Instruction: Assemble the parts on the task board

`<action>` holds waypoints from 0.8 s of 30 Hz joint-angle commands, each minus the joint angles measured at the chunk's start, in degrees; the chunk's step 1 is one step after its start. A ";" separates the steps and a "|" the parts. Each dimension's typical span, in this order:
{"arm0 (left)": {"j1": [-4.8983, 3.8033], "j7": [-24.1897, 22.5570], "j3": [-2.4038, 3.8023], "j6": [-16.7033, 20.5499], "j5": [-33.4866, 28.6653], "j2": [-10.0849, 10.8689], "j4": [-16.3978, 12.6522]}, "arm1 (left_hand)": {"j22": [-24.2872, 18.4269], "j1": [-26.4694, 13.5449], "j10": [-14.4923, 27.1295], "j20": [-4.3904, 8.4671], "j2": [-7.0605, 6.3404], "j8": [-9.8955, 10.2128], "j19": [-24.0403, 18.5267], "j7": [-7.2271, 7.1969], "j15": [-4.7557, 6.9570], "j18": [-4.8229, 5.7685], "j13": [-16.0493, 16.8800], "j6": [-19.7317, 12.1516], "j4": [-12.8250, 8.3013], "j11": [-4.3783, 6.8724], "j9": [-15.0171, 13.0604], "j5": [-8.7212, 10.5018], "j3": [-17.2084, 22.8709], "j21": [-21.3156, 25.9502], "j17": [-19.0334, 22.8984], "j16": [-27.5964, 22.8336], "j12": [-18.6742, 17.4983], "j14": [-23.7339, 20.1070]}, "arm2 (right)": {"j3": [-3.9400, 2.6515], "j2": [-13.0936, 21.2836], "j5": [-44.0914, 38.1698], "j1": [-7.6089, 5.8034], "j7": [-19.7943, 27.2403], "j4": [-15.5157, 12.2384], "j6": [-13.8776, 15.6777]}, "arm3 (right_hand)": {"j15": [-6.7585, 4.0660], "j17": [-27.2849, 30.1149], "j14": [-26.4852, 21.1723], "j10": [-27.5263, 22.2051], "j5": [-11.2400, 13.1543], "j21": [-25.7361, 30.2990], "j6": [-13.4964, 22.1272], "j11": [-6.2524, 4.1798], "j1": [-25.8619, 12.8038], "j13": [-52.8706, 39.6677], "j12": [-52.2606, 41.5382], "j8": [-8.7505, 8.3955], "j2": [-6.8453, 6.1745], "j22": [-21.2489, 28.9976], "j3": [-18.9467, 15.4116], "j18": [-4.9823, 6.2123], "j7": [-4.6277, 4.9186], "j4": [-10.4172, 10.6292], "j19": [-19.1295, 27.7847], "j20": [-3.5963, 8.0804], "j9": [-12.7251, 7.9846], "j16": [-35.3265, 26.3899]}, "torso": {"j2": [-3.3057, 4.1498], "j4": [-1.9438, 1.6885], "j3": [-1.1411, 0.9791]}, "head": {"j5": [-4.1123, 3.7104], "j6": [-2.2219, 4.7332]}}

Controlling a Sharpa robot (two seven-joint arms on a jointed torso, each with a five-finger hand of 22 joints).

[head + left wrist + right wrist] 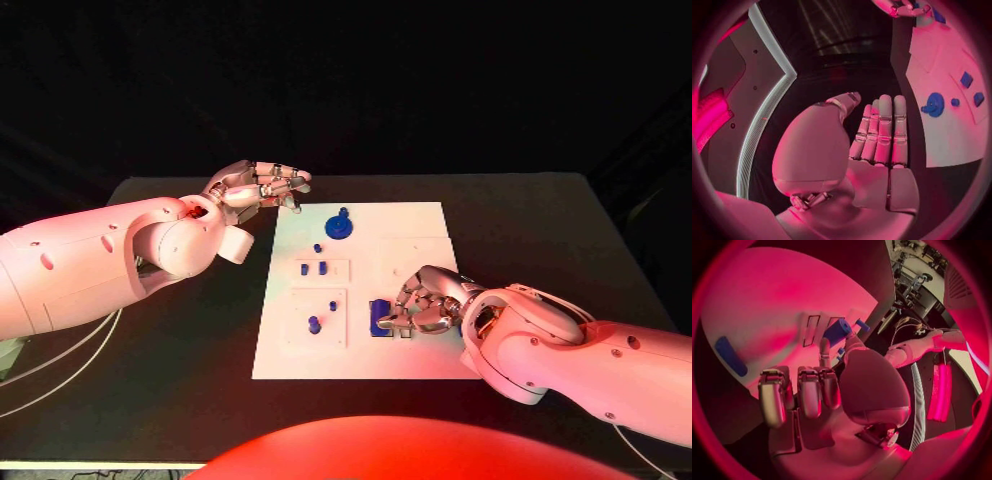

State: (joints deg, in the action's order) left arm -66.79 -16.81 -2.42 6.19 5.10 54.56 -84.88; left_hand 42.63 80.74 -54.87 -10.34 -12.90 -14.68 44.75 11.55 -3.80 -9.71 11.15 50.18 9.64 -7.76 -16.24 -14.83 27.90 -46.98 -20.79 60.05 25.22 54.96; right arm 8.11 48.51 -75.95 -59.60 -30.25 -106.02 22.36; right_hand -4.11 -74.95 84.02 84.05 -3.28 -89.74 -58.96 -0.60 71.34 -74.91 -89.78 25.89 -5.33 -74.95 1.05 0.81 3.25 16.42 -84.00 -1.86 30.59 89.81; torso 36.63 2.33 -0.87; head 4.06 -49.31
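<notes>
The white task board (411, 240) lies mid-table. A round blue part with a knob (339, 226) sits near its far edge, also seen in the left wrist view (934, 105). Several small blue parts (312, 268) lie down its left half. My right hand (428, 301) rests over the board's near right side, fingers curled, holding nothing, by a blue part (379, 318) on the board; the right wrist view shows that part (837, 331) just past the fingertips. My left hand (260, 186) hovers by the board's far left corner, fingers straight and holding nothing (879, 135).
A long blue piece (729, 356) lies on the board beyond my right hand. The black table (548, 220) runs bare on both sides of the board. Cables (65, 365) hang off the table's left edge.
</notes>
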 commanded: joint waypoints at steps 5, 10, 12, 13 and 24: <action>-0.03 -0.24 0.04 -0.98 -0.28 0.03 -0.10 | -0.10 0.01 0.44 -0.02 0.58 -0.25 0.48 -0.03 -0.30 -0.70 -0.07 -0.49 0.39 -0.05 0.08 -0.17 -0.09 0.28 -0.05 -0.36 0.20 0.10 | 0.09 0.61 -2.74 0.26 -0.90 0.05 -0.44 | -0.60 -14.56 5.87 5.95 -0.25 -0.26 -0.04 -0.57 2.43 -15.09 -0.22 -0.26 -0.92 -15.05 1.44 -0.81 -0.25 -0.24 -6.00 0.44 -0.32 -0.02 | -0.01 0.00 0.01 | 0.09 -0.04; -0.03 -0.09 0.03 -1.12 -0.27 0.10 -0.09 | -0.10 0.01 0.44 -0.02 0.58 -0.25 0.48 -0.03 -0.30 -0.70 -0.07 -0.49 0.39 -0.05 0.08 -0.17 -0.09 0.28 -0.05 -0.36 0.20 0.10 | 0.09 0.89 -2.53 0.36 -0.17 -0.35 -0.64 | -0.59 -14.44 5.85 5.95 -0.22 -0.26 -0.12 -0.55 3.06 -15.09 -0.22 -0.38 -1.82 -15.05 1.75 -0.81 -0.20 -0.13 -6.00 0.45 -0.47 -0.07 | -0.02 0.02 -0.02 | 0.16 -0.10; -0.03 -0.07 0.03 -1.14 -0.27 0.11 -0.09 | -0.10 0.01 0.44 -0.02 0.58 -0.25 0.48 -0.03 -0.30 -0.70 -0.07 -0.49 0.39 -0.05 0.08 -0.17 -0.09 0.28 -0.05 -0.36 0.20 0.10 | 0.09 0.90 -2.27 0.39 0.07 -0.45 -0.73 | -0.58 -14.45 5.85 5.95 -0.22 -0.26 -0.15 -0.53 3.01 -15.09 -0.22 -0.39 -2.01 -15.05 1.76 -0.81 -0.18 -0.03 -6.00 0.44 -0.50 -0.07 | -0.01 0.00 -0.02 | 0.19 -0.10; -0.02 -0.07 0.03 -1.14 -0.26 0.12 -0.10 | -0.10 0.01 0.44 -0.02 0.58 -0.25 0.48 -0.03 -0.30 -0.70 -0.07 -0.49 0.39 -0.05 0.08 -0.17 -0.09 0.28 -0.05 -0.36 0.20 0.10 | 0.09 0.89 -2.18 0.39 0.16 -0.48 -0.75 | -0.57 -14.47 5.85 5.95 -0.22 -0.26 -0.18 -0.51 2.94 -15.09 -0.22 -0.40 -2.19 -15.05 1.76 -0.81 -0.16 0.06 -6.00 0.44 -0.52 -0.06 | -0.01 0.00 -0.02 | 0.19 -0.10; -0.02 -0.20 0.03 -1.02 -0.26 0.06 -0.05 | -0.10 0.01 0.44 -0.02 0.58 -0.25 0.48 -0.03 -0.30 -0.70 -0.07 -0.49 0.39 -0.05 0.08 -0.17 -0.09 0.28 -0.05 -0.36 0.20 0.10 | 0.09 1.22 -2.46 0.43 0.50 -0.58 0.43 | -0.51 -14.41 5.84 5.95 -0.24 -0.26 -0.32 -0.44 2.20 -15.09 -0.22 -0.45 -2.67 -15.05 1.78 -0.81 -0.07 0.34 -6.00 0.40 -0.62 -0.09 | -0.03 0.06 -0.02 | 0.13 -0.16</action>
State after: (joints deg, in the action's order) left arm -66.79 -16.64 -2.43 6.05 5.10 54.71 -84.85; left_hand 42.57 80.74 -54.78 -10.34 -12.90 -14.75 44.75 11.55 -3.80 -9.71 11.16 50.18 9.65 -7.67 -16.21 -14.83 27.91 -46.98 -20.79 60.05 25.26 54.96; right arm 8.20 49.60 -77.55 -59.23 -30.49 -106.42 22.42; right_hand -4.32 -74.93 83.81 83.84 -3.33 -89.74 -58.96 -0.81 73.68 -74.91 -89.78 25.66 -7.79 -74.93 2.95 0.81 3.25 16.43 -84.01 -1.86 30.05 89.81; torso 36.61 2.36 -0.88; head 4.29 -49.49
